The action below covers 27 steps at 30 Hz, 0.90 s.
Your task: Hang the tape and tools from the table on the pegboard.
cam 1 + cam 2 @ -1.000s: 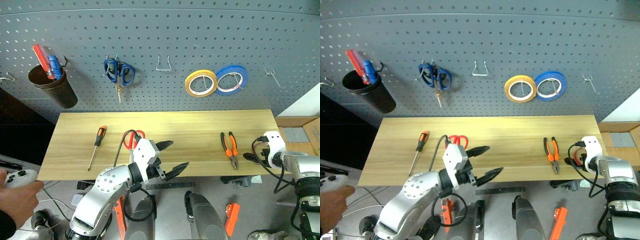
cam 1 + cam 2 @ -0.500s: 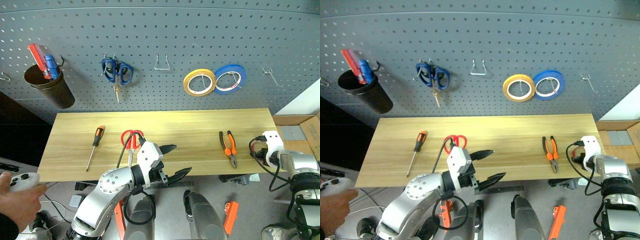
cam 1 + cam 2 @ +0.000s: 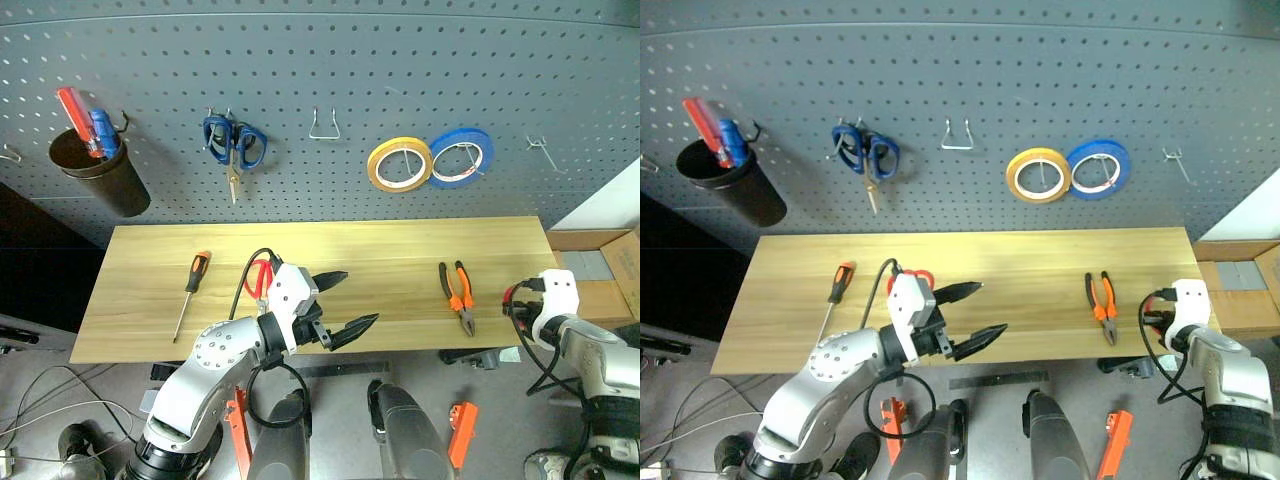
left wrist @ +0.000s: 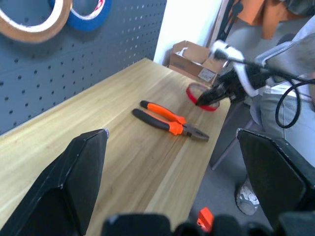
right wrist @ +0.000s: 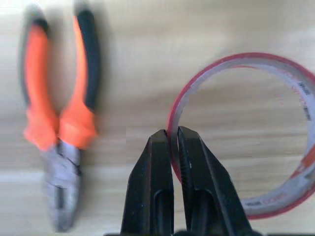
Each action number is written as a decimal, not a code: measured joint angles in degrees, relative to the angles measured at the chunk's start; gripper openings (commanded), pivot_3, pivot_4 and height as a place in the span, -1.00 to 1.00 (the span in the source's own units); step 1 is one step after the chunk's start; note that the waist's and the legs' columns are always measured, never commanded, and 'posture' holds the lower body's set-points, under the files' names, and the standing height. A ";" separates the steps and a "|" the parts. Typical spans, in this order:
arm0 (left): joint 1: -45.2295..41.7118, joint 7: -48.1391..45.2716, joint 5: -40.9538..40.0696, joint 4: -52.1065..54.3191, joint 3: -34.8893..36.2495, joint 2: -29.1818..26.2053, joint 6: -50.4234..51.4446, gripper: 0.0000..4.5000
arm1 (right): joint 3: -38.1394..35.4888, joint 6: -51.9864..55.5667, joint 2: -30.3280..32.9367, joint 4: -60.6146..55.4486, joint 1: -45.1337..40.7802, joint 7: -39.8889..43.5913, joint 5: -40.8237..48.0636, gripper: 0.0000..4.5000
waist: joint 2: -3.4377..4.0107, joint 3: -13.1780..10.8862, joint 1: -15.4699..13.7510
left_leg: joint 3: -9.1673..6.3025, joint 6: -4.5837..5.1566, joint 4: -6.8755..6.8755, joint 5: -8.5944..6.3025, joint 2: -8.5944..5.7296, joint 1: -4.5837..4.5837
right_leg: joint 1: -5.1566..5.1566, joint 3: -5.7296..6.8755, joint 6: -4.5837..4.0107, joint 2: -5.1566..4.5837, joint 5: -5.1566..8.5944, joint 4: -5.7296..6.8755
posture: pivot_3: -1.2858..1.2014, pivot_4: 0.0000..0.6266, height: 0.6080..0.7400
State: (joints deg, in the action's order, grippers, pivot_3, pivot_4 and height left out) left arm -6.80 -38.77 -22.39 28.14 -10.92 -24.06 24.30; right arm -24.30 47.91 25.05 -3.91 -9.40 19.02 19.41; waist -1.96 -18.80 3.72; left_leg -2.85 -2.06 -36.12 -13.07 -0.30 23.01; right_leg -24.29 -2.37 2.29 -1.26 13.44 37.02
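Since the red tape [image 5: 246, 132] is already pinched by its rim between the right gripper [image 5: 173, 135] fingers, which are closed on the ring's thin wall, the coming move turns on where a free hook lies from it. The ring sits at the table's [image 3: 330, 250] right end, beyond the pliers [image 3: 456, 297], at about four o'clock in the head view; a bare hook [image 3: 543, 152] on the pegboard [image 3: 330, 90] stands at roughly twelve o'clock from it. The ring has no long axis; its hole looks to face roughly upward. The pliers lie handles toward the board, nose toward the table's near edge. The left gripper [image 3: 346, 302], jaws wide apart and holding nothing, hovers near the scissors [image 3: 258, 278], with the screwdriver [image 3: 193, 291] further left.
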 measured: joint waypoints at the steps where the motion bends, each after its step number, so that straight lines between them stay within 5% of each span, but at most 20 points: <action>1: -1.06 0.04 -0.01 -0.75 0.06 0.81 -0.47 1.00 | -1.93 0.72 -1.92 -3.62 -0.01 -1.94 1.21 -0.97 | 0.02 0.01 0.05 | 0.00 0.00 0.02 0.00 -0.02 0.00 | 0.00 0.02 0.05 0.01 -0.03 0.00 | -0.07 -0.01 1.00; 9: -4.28 -0.51 0.51 -4.26 0.13 2.36 -3.69 1.00 | -8.29 0.39 -7.18 -18.34 -2.25 -9.68 7.26 -0.97 | 0.04 0.05 0.44 | 0.21 0.00 0.01 0.00 -0.07 0.03 | -0.07 0.02 0.11 -0.01 -0.08 -0.04 | -0.08 -0.10 1.00; 27: -4.81 -2.22 0.09 -5.98 -0.06 3.23 -4.79 1.00 | -6.63 -7.17 -1.79 -15.59 -10.89 -9.49 9.62 -0.97 | 0.10 0.14 1.15 | 0.41 0.01 -0.05 0.00 -0.06 0.02 | -0.07 0.02 0.07 -0.01 -0.13 0.07 | -0.09 -0.16 1.00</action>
State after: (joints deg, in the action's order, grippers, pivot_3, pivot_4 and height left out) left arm -11.61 -40.99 -22.30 22.16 -10.99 -20.83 19.51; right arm -30.93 40.74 23.26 -19.49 -20.30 9.53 29.03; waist -1.86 -18.67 4.87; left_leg -2.44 -2.05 -36.17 -13.06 -0.36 23.02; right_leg -24.36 -2.35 2.37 -1.27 13.31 37.09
